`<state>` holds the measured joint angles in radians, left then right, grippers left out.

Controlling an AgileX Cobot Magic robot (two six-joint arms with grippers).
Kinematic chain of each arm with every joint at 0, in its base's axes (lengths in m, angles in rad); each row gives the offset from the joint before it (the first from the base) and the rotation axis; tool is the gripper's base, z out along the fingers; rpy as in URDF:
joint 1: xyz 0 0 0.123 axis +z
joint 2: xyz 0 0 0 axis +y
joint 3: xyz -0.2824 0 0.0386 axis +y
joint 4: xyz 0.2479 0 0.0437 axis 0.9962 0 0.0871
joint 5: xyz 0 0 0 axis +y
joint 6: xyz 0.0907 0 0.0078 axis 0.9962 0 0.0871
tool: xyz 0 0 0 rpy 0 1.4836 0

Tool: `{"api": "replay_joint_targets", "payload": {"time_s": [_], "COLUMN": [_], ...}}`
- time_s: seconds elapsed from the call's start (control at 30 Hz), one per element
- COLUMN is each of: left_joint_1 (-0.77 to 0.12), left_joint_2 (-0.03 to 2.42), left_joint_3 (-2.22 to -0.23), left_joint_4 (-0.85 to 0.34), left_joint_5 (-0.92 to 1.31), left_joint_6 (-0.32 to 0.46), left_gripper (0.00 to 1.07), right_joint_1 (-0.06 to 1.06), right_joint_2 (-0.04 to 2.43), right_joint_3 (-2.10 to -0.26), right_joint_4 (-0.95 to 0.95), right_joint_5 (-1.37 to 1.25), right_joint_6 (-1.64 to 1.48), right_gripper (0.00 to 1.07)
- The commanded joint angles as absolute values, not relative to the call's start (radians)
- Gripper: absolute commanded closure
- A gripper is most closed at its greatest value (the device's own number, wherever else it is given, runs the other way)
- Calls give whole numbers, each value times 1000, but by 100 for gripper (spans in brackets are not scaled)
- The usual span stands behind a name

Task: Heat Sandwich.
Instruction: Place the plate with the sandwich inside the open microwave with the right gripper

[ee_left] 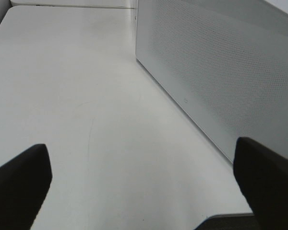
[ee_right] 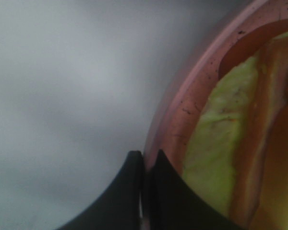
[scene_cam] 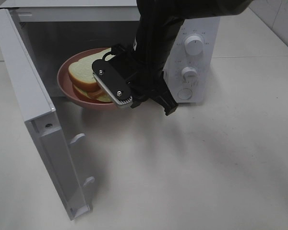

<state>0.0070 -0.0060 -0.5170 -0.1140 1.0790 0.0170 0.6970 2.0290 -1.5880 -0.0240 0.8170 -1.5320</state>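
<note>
Two fingers (ee_right: 122, 196) pinch plate (ee_right: 182, 105) rim beside sandwich (ee_right: 216, 143).

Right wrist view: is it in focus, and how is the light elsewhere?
Right wrist view: blurred, the sandwich and pink plate too near to be sharp. Exterior high view: sharp, soft shadows on the table. Left wrist view: even light, no glare.

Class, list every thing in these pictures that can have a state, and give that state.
microwave door: open wide
pink plate: at the mouth of the microwave
sandwich: lying on the pink plate
right gripper: shut, tips at the plate's rim
left gripper: open, holding nothing
</note>
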Motion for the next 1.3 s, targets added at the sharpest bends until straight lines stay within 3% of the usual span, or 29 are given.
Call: {"api": "replay_joint_targets", "payload": {"time_s": [0.03,1.3], "left_joint_1": [2,2], "left_joint_2": [-25,-25], "left_joint_3": [-514,-514], "left_joint_4": [-117,-117], "left_joint_5": [1069,1069], "left_joint_6": [16,16], "left_gripper": [9,9], "right_joint_1": [700,700], "right_joint_2": [2053,2372], "right_joint_3": [-1633,-2150], "right_joint_4": [-26,-83], "right_joint_5": [828,945], "right_joint_6": [-1520,-1313], "right_gripper": [107,106]}}
